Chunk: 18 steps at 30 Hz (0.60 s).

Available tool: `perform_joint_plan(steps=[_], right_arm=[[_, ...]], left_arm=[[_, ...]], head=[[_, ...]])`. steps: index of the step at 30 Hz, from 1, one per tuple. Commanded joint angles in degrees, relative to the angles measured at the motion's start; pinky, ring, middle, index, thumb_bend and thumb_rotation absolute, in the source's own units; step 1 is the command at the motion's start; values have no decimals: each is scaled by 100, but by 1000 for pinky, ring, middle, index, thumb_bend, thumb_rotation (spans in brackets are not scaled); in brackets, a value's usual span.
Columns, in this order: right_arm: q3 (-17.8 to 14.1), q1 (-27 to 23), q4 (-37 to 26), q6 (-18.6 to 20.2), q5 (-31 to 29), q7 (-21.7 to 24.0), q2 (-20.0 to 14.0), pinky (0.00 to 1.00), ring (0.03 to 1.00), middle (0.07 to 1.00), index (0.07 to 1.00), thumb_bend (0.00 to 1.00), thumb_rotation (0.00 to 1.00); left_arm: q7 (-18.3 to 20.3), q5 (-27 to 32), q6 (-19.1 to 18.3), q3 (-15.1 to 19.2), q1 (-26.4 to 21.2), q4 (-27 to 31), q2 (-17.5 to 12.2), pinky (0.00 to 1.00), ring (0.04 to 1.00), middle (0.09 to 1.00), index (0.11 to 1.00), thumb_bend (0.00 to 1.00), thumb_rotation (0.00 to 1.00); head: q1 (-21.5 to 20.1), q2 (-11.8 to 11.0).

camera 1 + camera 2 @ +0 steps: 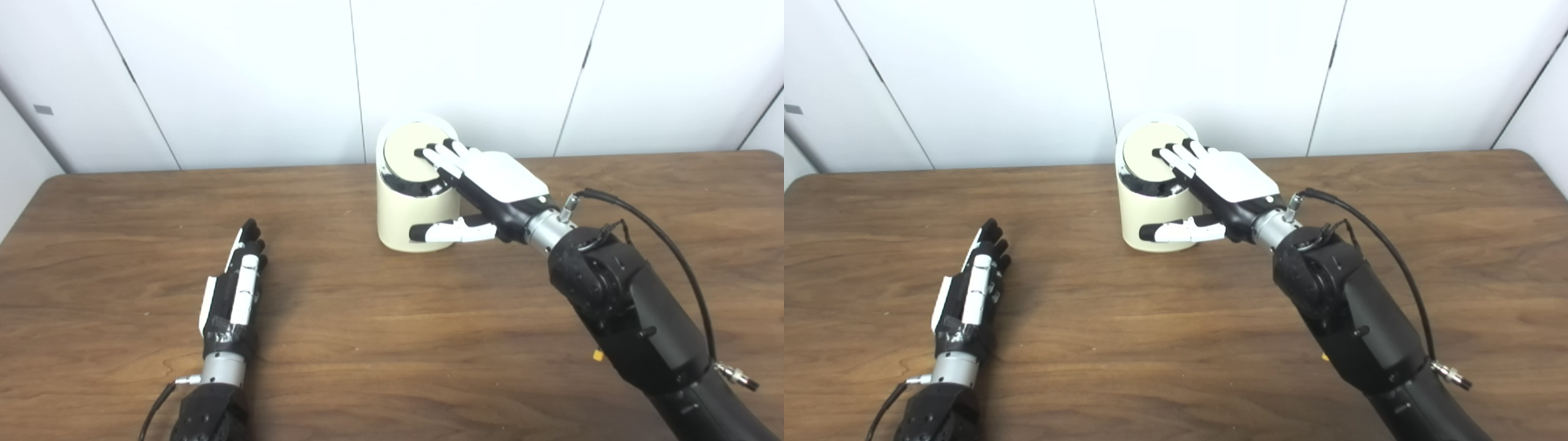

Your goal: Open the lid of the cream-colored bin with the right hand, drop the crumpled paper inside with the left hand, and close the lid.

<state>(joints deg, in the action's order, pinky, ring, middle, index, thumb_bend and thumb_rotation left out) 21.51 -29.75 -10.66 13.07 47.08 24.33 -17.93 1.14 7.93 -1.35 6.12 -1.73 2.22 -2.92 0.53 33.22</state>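
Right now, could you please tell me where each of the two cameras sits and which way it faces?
Left eye view: on the head, looking down over the brown wooden table at the cream-colored cylindrical bin; both arms enter from below.
Right eye view: beside it, a little to the right, so the bin appears further left.
Both show the right hand with fingertips on the round lid, and the left hand resting on the table.

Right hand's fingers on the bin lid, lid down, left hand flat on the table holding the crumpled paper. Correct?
Not quite. The left hand holds nothing: it lies on the table with fingers straight, and no crumpled paper shows in either eye view. The rest stands: the right hand has its fingers on the lid of the bin, and the lid is down.
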Motion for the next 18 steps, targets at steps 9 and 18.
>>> perform_joint_plan(steps=[9, 18], right_arm=[[-364, -15, -161, -8, -264, -172, 78, 1000, 1000, 1000, 1000, 614, 1000], [-784, 448, -54, -348, -564, -896, 84, 1000, 1000, 1000, 1000, 577, 1000]], left_arm=[[105, 39, 54, -76, -34, -149, -29, 1000, 1000, 1000, 1000, 376, 743], [-16, -88, 44, -21, -40, -135, -52, 1000, 1000, 1000, 1000, 391, 747]], head=[[-14, -39], [-73, -78]])
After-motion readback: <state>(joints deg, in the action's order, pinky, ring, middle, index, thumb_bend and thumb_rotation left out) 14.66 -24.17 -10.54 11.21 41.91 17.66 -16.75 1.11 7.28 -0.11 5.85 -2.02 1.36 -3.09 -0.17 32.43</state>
